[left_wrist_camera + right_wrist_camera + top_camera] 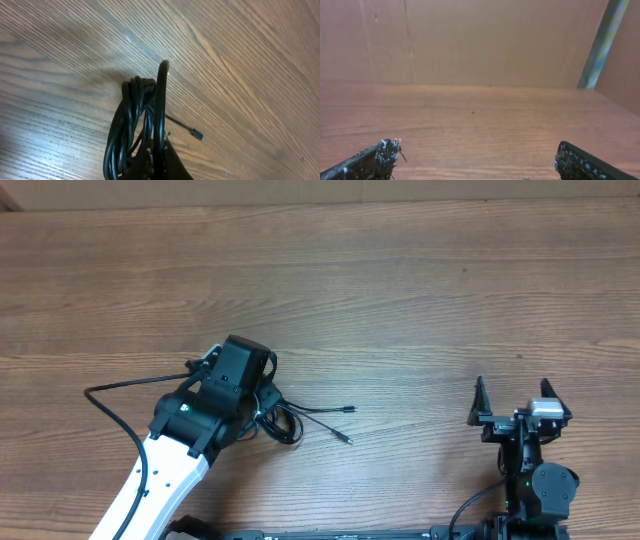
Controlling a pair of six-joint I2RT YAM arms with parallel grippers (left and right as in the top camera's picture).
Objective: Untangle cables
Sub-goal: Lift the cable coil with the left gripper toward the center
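Note:
The cables (287,421) hang from my left gripper as a bundle of thin black cords left of the table's middle. Two loose ends with small plugs (349,410) trail off to the right. My left gripper (262,406) holds the bundle's left part, shut on the cables. In the left wrist view its dark fingers (161,100) are pressed together, and looped cables (125,125) bulge out on their left side. One plug end (198,134) hangs above the wood just to the right. My right gripper (512,388) stands open near the front right, well away from the cables, with nothing between its pads (380,155).
A thicker black arm wire (110,388) arcs out left of my left arm. The wooden table (400,300) runs bare toward the back. In the right wrist view a brown wall (470,40) rises behind the table's edge.

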